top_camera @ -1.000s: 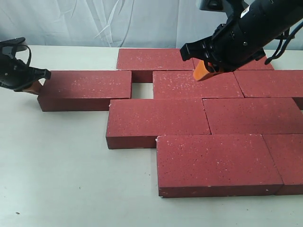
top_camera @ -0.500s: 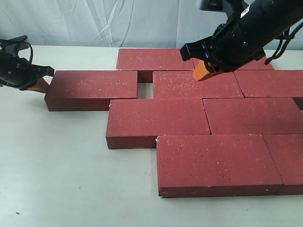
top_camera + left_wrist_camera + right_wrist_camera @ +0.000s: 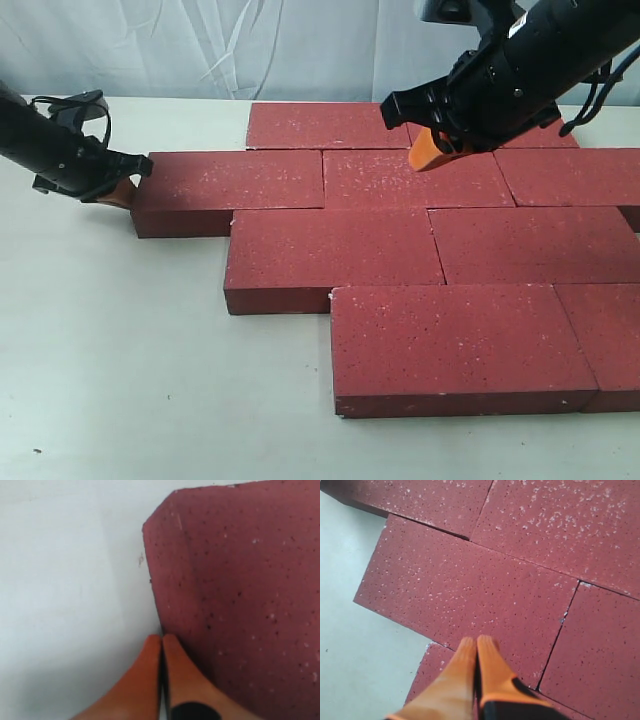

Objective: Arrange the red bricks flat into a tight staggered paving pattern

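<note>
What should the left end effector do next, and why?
Probably back straight off the end brick. The shut left end effector sits against that brick's outer end, and its other end already meets the neighbouring brick with no visible gap, so further pushing would likely shift the row.

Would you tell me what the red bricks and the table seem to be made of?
The red bricks look like concrete or fired clay: matte, gritty, white-speckled, with dark pits. The table looks like smooth off-white laminate or painted board, though that is uncertain.
</note>
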Tool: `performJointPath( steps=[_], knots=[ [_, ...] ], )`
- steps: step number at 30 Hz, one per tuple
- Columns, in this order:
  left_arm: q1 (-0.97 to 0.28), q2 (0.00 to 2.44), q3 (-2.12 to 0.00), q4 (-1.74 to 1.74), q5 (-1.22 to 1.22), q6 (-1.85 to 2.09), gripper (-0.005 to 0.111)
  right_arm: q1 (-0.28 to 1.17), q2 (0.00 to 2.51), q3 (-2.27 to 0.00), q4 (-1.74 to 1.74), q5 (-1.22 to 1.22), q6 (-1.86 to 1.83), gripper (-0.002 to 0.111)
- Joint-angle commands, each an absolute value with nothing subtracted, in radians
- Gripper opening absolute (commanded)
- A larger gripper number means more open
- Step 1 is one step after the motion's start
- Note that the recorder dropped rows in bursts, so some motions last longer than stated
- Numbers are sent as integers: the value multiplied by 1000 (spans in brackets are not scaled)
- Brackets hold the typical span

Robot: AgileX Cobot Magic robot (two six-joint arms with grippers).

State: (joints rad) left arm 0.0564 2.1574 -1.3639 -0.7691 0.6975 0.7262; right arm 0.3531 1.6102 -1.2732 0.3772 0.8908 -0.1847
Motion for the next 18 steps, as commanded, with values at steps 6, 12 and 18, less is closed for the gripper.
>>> performJointPath(
  steps=[6, 12, 18],
  knots=[
    [79, 2151, -1367, -754, 733, 718, 0, 351, 1603, -1270, 370, 886, -190, -1],
    [130, 2085, -1367, -638, 804, 608, 0, 351, 1603, -1270, 370, 886, -190, -1],
    [134, 1961, -1363, -478, 858, 415, 0, 351, 1603, -1270, 370, 886, -190, -1]
  ],
)
